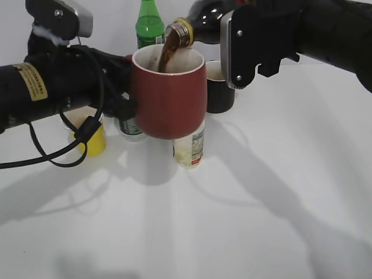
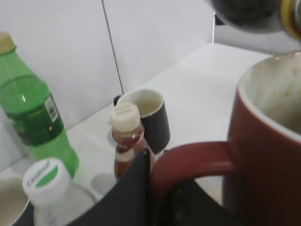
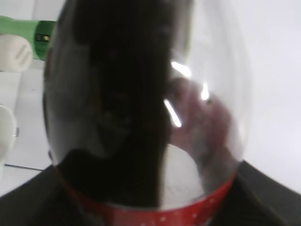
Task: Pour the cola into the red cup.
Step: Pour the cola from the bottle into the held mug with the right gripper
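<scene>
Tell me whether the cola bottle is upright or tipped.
Tipped. The cola bottle lies nearly sideways, mouth down over the red cup, and a brown stream runs from its uncapped mouth into the cup.

bright, even light fills all three views. in the exterior view the white table (image 1: 279,192) is nearly washed out, with soft grey arm shadows falling toward the near edge, so light comes from above and behind. the left wrist view is soft: the red cup (image 2: 263,155), just beyond the fingers, is blurred. the right wrist view is badly out of focus, the cola (image 3: 141,108) between the fingers showing white glare streaks.
</scene>
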Robot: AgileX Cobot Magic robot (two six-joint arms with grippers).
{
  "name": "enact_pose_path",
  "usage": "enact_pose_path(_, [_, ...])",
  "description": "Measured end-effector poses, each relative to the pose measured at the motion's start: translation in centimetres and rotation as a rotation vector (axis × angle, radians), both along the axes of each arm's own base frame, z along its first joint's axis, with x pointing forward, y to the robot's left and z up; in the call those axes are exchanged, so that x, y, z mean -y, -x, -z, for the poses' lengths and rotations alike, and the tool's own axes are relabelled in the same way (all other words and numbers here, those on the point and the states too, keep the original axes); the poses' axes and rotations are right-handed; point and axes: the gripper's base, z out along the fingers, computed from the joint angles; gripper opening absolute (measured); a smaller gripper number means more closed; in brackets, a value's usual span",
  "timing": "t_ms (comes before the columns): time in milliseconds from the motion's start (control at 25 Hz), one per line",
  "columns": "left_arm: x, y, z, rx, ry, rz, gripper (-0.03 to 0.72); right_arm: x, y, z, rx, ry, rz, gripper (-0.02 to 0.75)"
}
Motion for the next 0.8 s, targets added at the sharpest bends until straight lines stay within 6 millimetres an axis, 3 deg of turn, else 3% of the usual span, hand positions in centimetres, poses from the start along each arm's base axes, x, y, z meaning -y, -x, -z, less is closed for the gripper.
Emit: enact_pose_path(800, [0.05,0.0,-0.16,0.012,0.013,0.004,0.043,-0.03,-0.01,-0.37,0.066,0.028,-0.007,0.485])
